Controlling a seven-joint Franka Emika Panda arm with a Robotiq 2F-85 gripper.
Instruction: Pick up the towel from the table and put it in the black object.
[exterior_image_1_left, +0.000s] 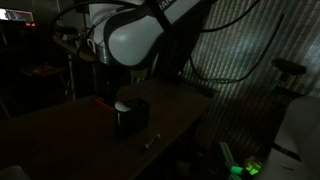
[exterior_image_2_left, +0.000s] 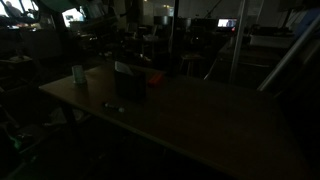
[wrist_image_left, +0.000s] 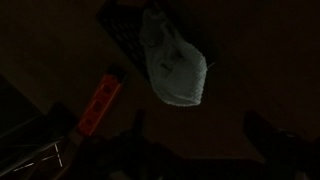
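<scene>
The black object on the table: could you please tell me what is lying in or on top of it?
The whitish towel sits bunched at the top of the black object. Whatever lies beneath the cloth, inside it, is covered and too dark to see.

The towel (wrist_image_left: 176, 66), a whitish-grey crumpled bundle, lies toward 1 o'clock in the wrist view, draped on the black object (wrist_image_left: 120, 25), whose dark meshed wall shows at the cloth's 10 o'clock. In an exterior view the boxy container stands upright on the dark brown table (exterior_image_1_left: 60, 132), with pale cloth at its top.
</scene>
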